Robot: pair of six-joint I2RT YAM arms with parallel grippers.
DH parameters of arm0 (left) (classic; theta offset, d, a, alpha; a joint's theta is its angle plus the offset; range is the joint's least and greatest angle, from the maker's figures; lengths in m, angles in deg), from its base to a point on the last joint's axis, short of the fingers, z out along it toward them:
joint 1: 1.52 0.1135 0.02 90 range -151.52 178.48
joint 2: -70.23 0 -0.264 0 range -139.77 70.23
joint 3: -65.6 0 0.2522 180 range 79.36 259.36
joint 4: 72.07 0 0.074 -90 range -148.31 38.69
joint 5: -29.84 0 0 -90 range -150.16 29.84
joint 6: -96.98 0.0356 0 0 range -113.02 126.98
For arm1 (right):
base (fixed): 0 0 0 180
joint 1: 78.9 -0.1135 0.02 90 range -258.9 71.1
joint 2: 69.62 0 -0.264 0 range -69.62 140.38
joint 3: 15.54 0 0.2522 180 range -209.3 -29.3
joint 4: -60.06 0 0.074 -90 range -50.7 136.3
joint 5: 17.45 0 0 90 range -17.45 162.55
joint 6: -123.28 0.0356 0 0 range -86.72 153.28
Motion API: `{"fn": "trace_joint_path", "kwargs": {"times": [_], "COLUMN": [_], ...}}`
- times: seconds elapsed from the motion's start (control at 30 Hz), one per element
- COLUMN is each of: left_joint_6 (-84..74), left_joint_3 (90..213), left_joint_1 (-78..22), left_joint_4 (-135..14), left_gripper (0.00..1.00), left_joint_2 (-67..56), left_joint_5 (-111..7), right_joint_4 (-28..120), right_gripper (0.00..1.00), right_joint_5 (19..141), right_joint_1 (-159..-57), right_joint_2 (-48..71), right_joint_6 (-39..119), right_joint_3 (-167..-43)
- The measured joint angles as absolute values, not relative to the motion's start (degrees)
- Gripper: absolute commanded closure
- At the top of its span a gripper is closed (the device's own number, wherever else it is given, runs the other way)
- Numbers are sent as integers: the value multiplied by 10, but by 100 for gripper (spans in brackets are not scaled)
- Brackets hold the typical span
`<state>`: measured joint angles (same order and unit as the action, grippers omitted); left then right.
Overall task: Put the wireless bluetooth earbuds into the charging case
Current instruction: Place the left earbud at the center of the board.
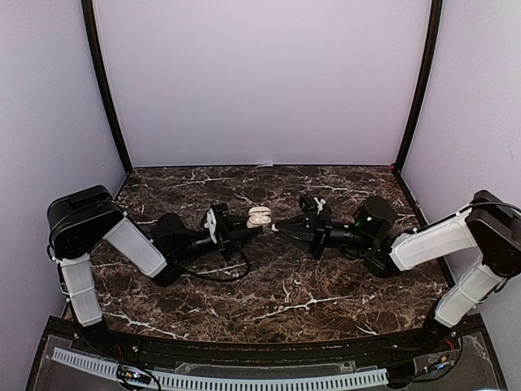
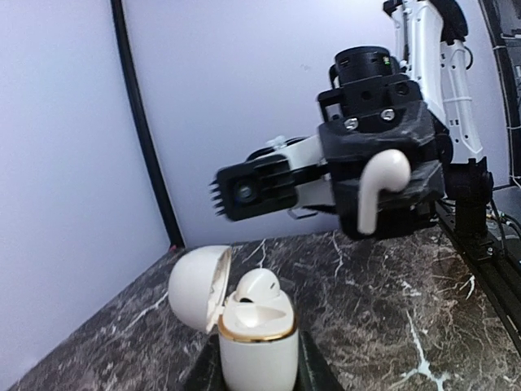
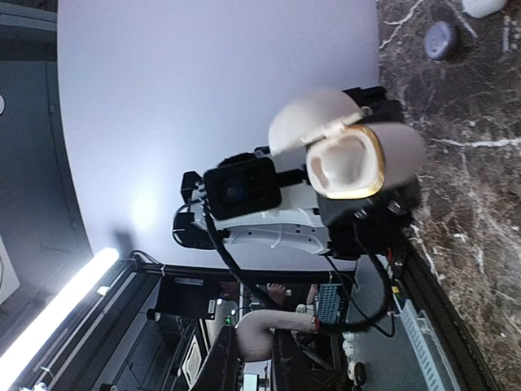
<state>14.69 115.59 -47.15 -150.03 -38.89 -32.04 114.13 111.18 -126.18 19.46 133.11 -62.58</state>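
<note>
My left gripper [image 2: 256, 373] is shut on the body of the white charging case [image 2: 256, 346], which has a gold rim. Its lid [image 2: 198, 287] hangs open to the left. One white earbud [image 2: 259, 285] sits in the case's far socket, and the near socket is hollow. My right gripper [image 3: 254, 342] is shut on a second white earbud [image 3: 277, 326], whose stem sticks out sideways. From the left wrist this earbud [image 2: 378, 187] hangs above and to the right of the case. In the top view the case [image 1: 259, 217] and the held earbud [image 1: 274, 227] are a short gap apart at mid-table.
A dark lavender bud [image 3: 440, 39] lies on the marble table [image 1: 285, 301], beyond the case as the right wrist sees it, and a white object [image 3: 487, 6] is cut off by the frame edge. Lavender walls and black corner posts [image 1: 106, 90] enclose the table.
</note>
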Motion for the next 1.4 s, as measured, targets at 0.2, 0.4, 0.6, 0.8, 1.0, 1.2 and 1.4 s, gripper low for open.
{"fn": "trace_joint_path", "kwargs": {"times": [0.2, 0.4, 0.6, 0.8, 1.0, 1.2, 1.4], "left_joint_6": [133, 132, 132, 132, 134, 139, 143], "left_joint_3": [1064, 1028, 1015, 998, 977, 957, 945], "left_joint_1": [-431, -425, -425, -422, -422, -422, -421], "left_joint_4": [-1499, -1495, -1480, -1473, -1444, -1416, -1386], "left_gripper": [96, 96, 96, 96, 96, 96, 96], "left_joint_2": [-335, -265, -252, -238, -172, -129, -99], "left_joint_5": [-356, -372, -373, -382, -393, -407, -421], "right_joint_4": [892, 546, 310, 196, 148, 112, 90], "right_gripper": [96, 93, 92, 85, 80, 77, 72], "right_joint_5": [1086, 1008, 920, 869, 834, 822, 793], "right_joint_1": [-1255, -1263, -1317, -1363, -1377, -1378, -1379], "right_joint_2": [165, 201, 289, 333, 338, 355, 372], "right_joint_6": [1165, 900, 626, 392, 202, 56, -17], "right_joint_3": [-634, -767, -910, -931, -950, -978, -978]}}
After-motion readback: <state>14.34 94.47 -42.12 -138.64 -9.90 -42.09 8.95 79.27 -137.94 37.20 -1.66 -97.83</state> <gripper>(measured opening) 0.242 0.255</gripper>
